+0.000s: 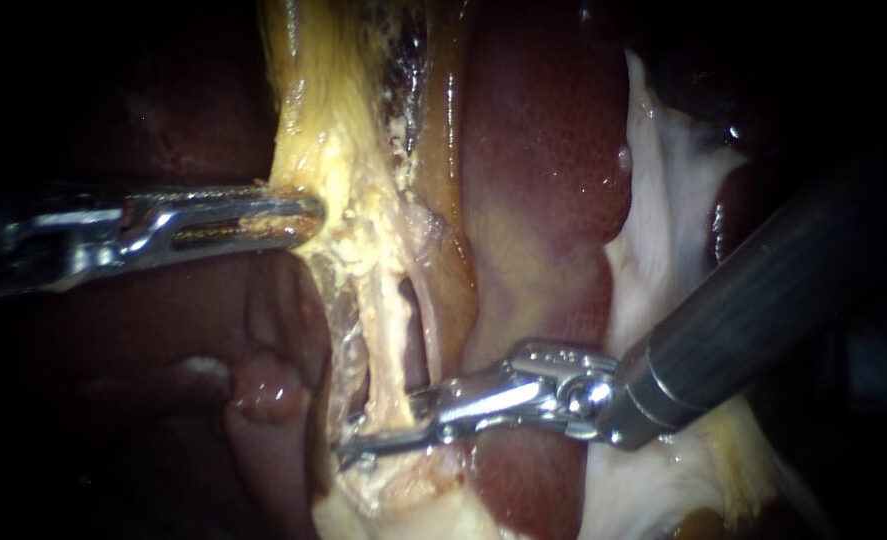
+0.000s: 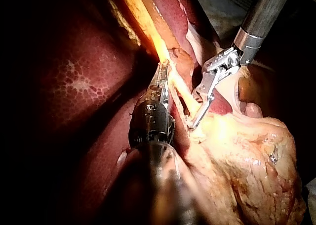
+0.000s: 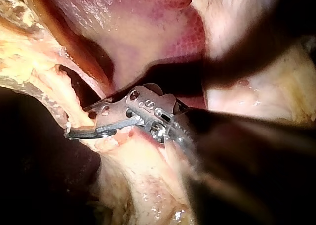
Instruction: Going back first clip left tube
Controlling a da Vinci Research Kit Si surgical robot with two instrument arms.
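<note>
A pale tube [image 1: 391,345] runs down the middle of the endoscope view, with a dark gap and a browner strand [image 1: 451,290] to its right. My right instrument [image 1: 388,425] reaches in from the right, its jaws open and astride the lower end of the pale tube [image 3: 74,104]. I cannot make out a clip. The same jaws [image 2: 197,113] show a narrow gap in the left wrist view. Higher up, my left instrument [image 1: 303,218] is shut on the yellow fatty tissue [image 1: 328,130] and holds it taut.
Dark red liver [image 1: 543,150] lies right of the strands, and white membrane [image 1: 663,230] lies beyond it under the right shaft [image 1: 763,300]. A pink lobule [image 1: 263,390] sits left of the tube's base. A bulky yellow fat mass [image 2: 247,156] lies below the right jaws.
</note>
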